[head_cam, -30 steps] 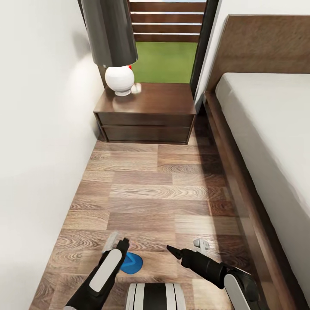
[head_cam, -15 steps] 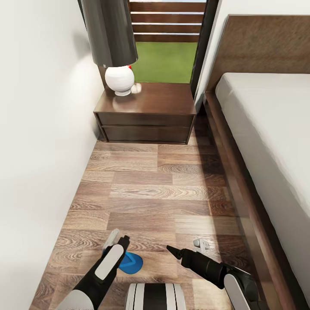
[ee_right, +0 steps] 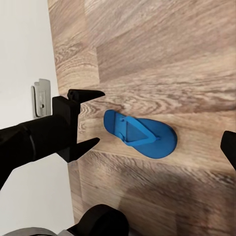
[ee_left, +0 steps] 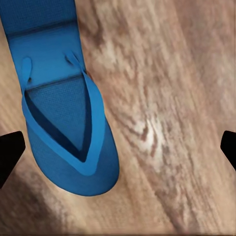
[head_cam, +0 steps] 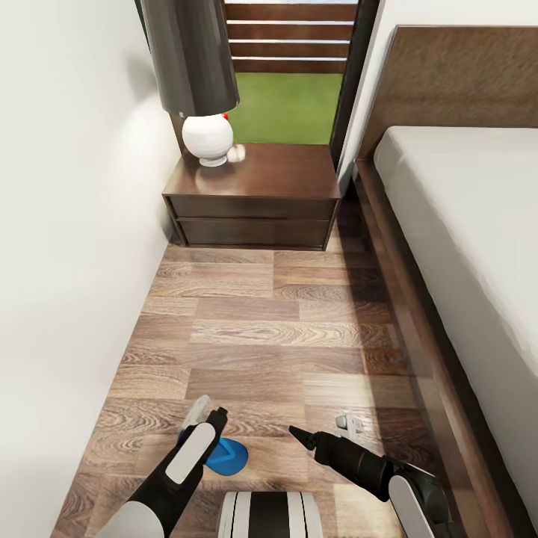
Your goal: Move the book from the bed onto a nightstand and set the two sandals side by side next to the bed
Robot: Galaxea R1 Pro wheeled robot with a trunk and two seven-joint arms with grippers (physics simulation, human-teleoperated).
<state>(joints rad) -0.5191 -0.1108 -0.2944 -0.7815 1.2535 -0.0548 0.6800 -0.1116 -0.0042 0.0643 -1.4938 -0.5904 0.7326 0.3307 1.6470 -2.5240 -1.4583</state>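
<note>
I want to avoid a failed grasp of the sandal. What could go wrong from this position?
1. The left pincer hangs open beside the blue sandal, which sits off to one side between the fingertips; closing now might only catch its edge or push it along.
2. The sandal lies flat on the wood floor, so the fingertips may strike the planks before getting a hold.
3. The white wall is close on that side, leaving little room for the arm to adjust.

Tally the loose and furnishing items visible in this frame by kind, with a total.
Sandal: 1 (blue, flat on the floor)
Nightstand: 1
Lamp: 1 (on the nightstand)
Bed: 1
Total: 4
</note>
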